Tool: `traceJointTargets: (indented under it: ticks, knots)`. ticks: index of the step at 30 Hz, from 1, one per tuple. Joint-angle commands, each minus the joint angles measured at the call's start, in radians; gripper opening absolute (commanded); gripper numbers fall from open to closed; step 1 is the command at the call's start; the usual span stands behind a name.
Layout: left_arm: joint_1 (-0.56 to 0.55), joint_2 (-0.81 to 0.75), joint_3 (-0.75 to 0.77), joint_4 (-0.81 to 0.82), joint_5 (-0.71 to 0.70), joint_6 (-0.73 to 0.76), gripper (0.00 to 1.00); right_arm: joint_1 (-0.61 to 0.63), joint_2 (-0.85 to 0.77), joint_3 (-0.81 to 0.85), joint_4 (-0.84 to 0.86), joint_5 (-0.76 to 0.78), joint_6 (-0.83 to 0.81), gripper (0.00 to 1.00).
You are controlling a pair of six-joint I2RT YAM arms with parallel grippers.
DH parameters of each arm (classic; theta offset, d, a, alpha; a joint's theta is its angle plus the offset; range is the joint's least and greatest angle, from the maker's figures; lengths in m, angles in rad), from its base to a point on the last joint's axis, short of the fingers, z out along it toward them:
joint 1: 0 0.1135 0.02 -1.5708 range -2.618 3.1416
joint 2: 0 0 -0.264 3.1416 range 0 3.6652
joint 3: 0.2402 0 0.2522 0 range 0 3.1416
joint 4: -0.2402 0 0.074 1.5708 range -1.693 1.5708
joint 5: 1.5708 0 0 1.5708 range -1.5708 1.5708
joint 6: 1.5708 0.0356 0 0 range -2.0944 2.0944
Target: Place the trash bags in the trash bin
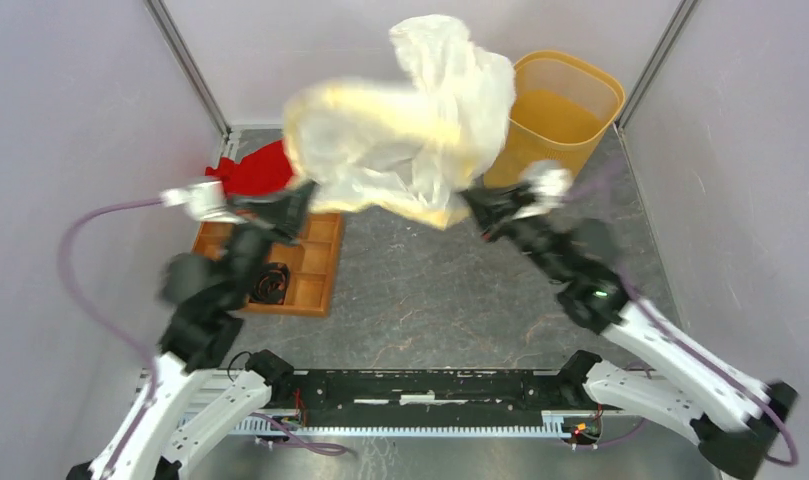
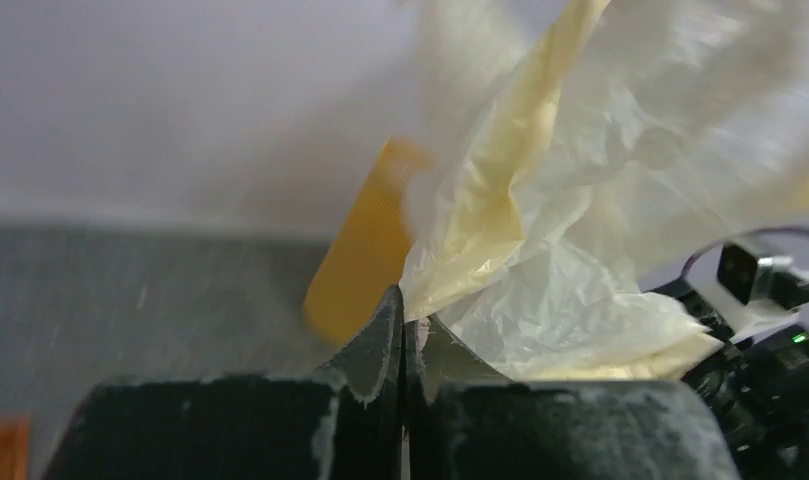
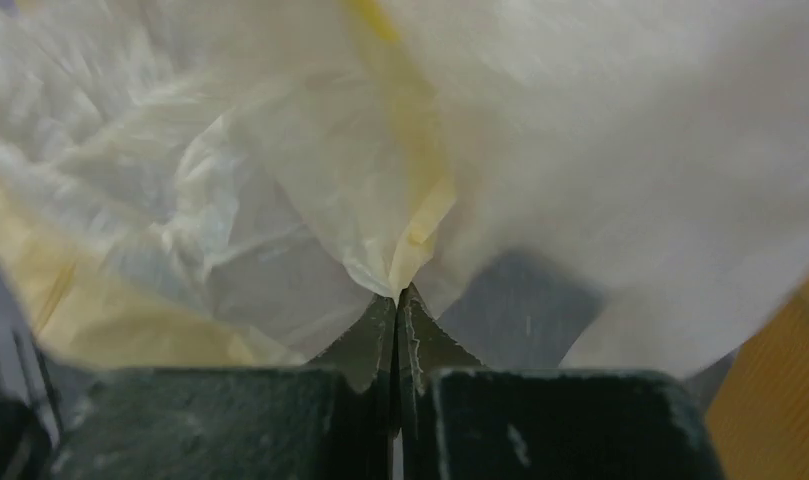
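Aloft, trash bag (image 1: 410, 150) in left claw (image 2: 403, 305) and right claw (image 3: 397, 300), near bin (image 1: 570, 110)

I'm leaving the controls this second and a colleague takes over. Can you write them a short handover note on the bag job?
The left claw is shut on a pinch of the thin, crinkly, translucent cream-white plastic trash bag.
The right claw is shut on another pinch of the same bag.
The bag hangs bunched between both claws, raised off the table, just left of the tall yellow-orange perforated plastic trash bin, which stands upright at the back right.
Done: bag gripped and lifted.
Left: carry it over the bin's opening, lower it in, open both claws.
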Motion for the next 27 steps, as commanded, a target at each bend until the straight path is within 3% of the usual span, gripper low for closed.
traceJointTargets:
  ticks: [1,6,8,13,18,25,27]
  knots:
    - [0.002,0.081,-0.287,-0.351,-0.082,-0.146,0.02,-0.001,0.163,-0.264,-0.21,0.035,0.033,0.01]
    - [0.002,-0.035,-0.43,-0.226,0.074,-0.199,0.03,-0.002,0.117,-0.169,-0.215,0.022,-0.033,0.01]
    - [0.003,-0.052,-0.432,-0.227,0.099,-0.178,0.1,-0.003,0.159,-0.07,-0.301,0.033,-0.096,0.0]
    - [0.003,-0.028,-0.325,-0.49,-0.028,-0.108,0.56,-0.002,0.209,0.024,-0.456,0.111,-0.2,0.0]
    - [0.003,-0.117,-0.244,-0.665,-0.098,-0.134,0.88,-0.002,0.171,-0.015,-0.499,0.119,-0.237,0.0]
    - [0.003,-0.174,-0.089,-0.846,-0.357,-0.125,0.99,-0.002,0.102,-0.072,-0.517,0.164,-0.218,0.0]
    - [0.003,-0.17,-0.084,-0.822,-0.359,-0.073,1.0,-0.002,0.093,-0.069,-0.528,0.144,-0.212,0.0]
